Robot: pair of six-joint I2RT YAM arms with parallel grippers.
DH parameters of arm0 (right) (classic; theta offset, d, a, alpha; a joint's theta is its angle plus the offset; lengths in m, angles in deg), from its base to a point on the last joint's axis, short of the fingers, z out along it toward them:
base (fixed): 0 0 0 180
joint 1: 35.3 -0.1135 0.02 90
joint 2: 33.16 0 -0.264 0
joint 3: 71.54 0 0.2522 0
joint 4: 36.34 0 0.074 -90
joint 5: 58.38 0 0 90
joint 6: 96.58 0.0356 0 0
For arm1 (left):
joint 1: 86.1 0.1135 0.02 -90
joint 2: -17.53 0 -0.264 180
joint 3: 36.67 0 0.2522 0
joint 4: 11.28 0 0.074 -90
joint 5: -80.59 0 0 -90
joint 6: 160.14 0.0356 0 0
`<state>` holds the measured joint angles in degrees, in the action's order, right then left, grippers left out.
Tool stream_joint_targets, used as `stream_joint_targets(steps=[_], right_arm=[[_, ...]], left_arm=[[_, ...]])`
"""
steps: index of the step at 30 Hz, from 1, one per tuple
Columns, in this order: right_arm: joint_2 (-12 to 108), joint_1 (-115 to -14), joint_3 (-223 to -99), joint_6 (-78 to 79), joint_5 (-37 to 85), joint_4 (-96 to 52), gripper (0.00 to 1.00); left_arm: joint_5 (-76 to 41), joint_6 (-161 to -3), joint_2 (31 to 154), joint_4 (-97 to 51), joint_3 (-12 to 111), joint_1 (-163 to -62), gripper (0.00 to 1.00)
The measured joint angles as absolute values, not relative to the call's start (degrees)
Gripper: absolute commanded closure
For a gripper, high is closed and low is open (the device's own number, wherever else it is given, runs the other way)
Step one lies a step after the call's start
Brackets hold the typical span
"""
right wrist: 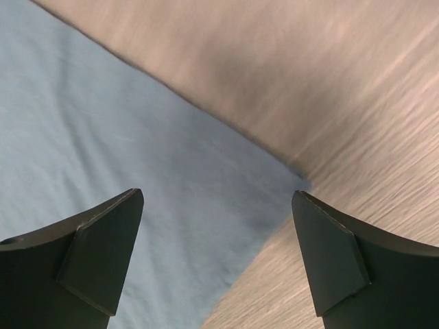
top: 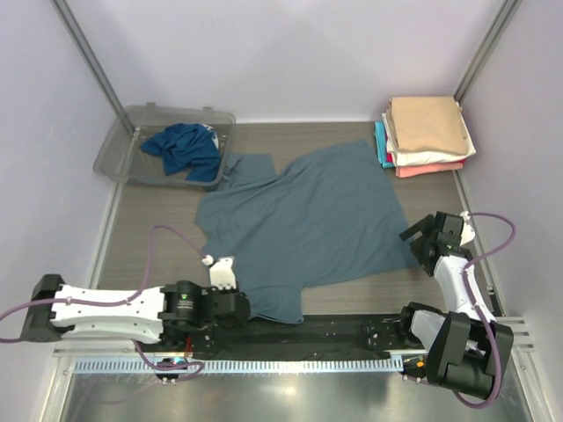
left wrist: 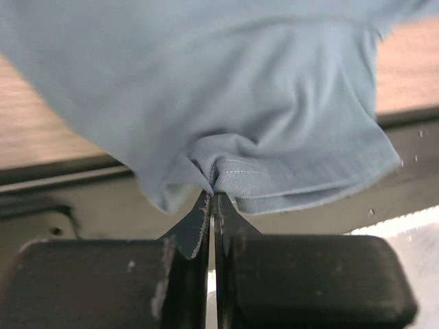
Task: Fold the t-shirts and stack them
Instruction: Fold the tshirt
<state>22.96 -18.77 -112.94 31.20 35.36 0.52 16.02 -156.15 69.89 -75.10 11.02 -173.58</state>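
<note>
Slate-blue t-shirt (top: 308, 220) hem pinched between left fingers (left wrist: 197, 223); right fingers (right wrist: 103, 247) spread above its corner.

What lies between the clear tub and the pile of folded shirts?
In the top view, bare table runs from the tub to the folded pile; the spread slate-blue shirt lies just on its near side.

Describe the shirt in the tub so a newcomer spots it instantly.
Find the clear plastic tub at far left. Crumpled inside lies the deep teal-blue shirt. Unlike the slate-blue shirt spread out nearby, it is bunched and darker.
</note>
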Motion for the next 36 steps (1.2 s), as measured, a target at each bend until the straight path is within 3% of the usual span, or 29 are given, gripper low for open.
stream_joint_targets(steps=[6,9,13,19,36], right_arm=[[23.6,-18.3,-108.0,35.7,31.9,-4.1,0.11],[23.5,-18.2,-107.0,37.2,31.7,-6.5,0.21],[24.0,-18.2,-106.2,38.3,31.5,-8.2,0.64],[19.5,-18.2,-103.5,40.1,30.9,-6.0,0.99],[-1.8,-18.2,-109.6,41.4,27.1,16.6,0.99]], left_arm=[[16.6,-153.6,59.0,-76.9,5.2,-167.7,1.00],[16.5,-152.4,58.4,-77.1,4.4,-166.0,1.00],[16.5,-150.8,59.7,-77.1,3.8,-165.4,1.00],[16.6,-149.2,60.7,-77.1,4.1,-165.1,1.00],[18.1,-148.7,56.8,-89.3,19.2,-165.1,1.00]])
